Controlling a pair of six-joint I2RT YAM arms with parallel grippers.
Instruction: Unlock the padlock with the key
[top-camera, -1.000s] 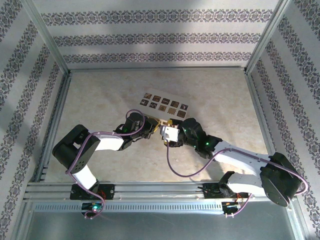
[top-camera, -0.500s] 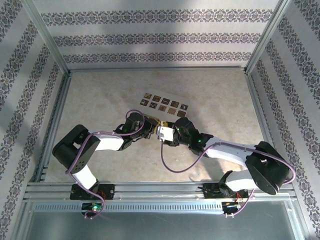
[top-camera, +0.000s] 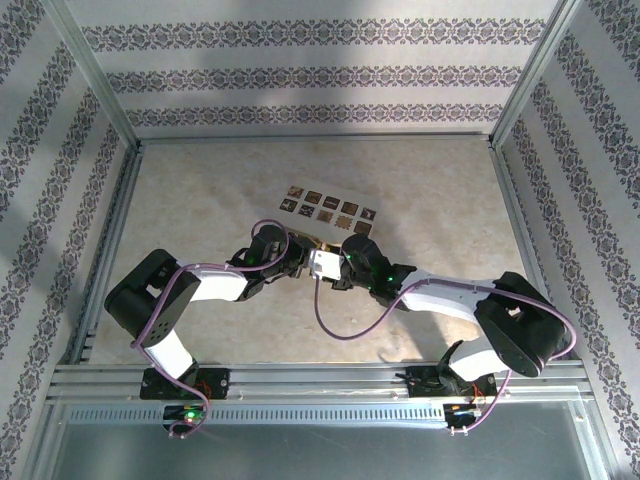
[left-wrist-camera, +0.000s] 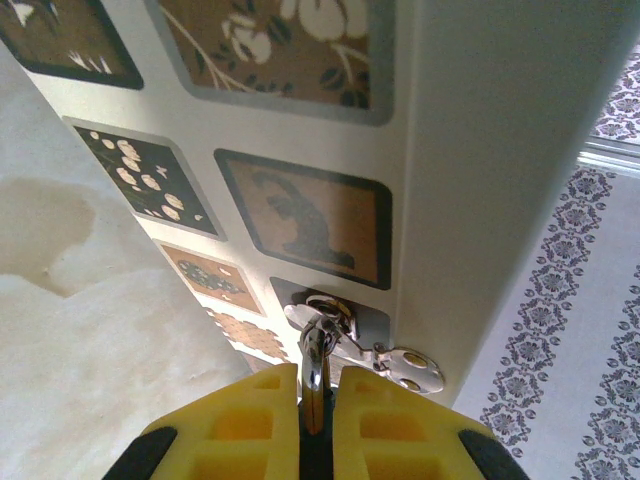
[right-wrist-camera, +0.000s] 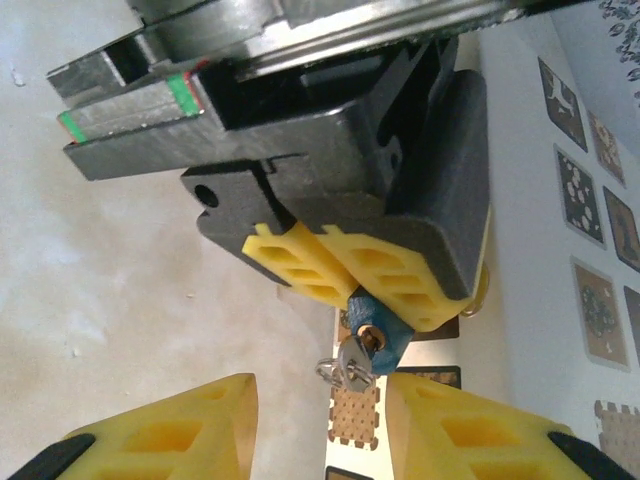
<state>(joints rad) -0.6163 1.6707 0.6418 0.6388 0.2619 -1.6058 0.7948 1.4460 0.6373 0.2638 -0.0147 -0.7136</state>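
Blue padlock (right-wrist-camera: 380, 322) clenched in left fingers (right-wrist-camera: 300, 262), long axis slanted, key (right-wrist-camera: 352, 362) end toward right fingers (right-wrist-camera: 170, 432) (parted, untouching).

Left tool (top-camera: 300, 258) and right tool (top-camera: 333, 270) nose to nose on the counter (top-camera: 200, 190), padlock (right-wrist-camera: 383, 335) plugging the gap, slim room either side of the key (right-wrist-camera: 352, 362), tiled box (top-camera: 330, 210) just behind, open counter left, right and far side
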